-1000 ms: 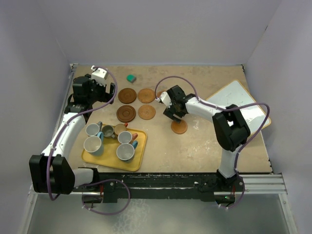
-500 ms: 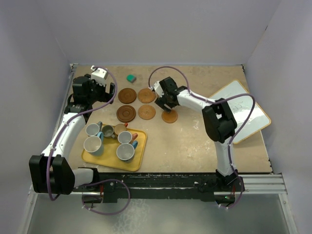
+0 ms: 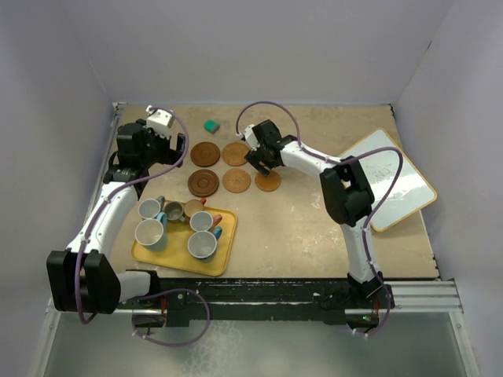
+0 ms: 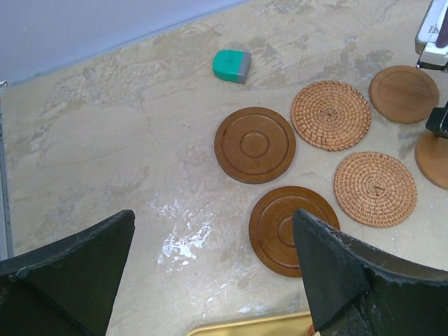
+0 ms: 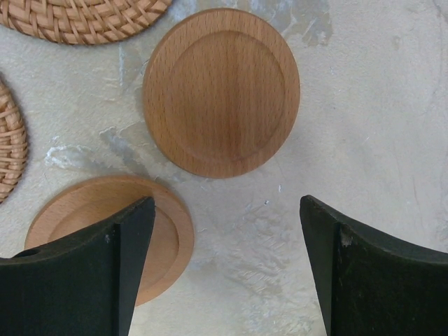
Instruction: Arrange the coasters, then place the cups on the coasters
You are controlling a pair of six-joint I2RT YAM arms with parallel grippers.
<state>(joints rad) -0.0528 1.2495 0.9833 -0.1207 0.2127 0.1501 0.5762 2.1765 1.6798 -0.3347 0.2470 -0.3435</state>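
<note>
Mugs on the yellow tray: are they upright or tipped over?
Upright: the mugs show round open mouths facing up, on the yellow tray.

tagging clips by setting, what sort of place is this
Likely a robotics lab test cell, not a kitchen: a small table boxed in by plain walls, two arms bolted to a metal rail, and mugs staged on a yellow tray.

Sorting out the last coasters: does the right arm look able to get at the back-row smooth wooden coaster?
Probably yes: the right gripper hangs open just above the smooth wooden coaster, and nothing lies on it or between them.
</note>
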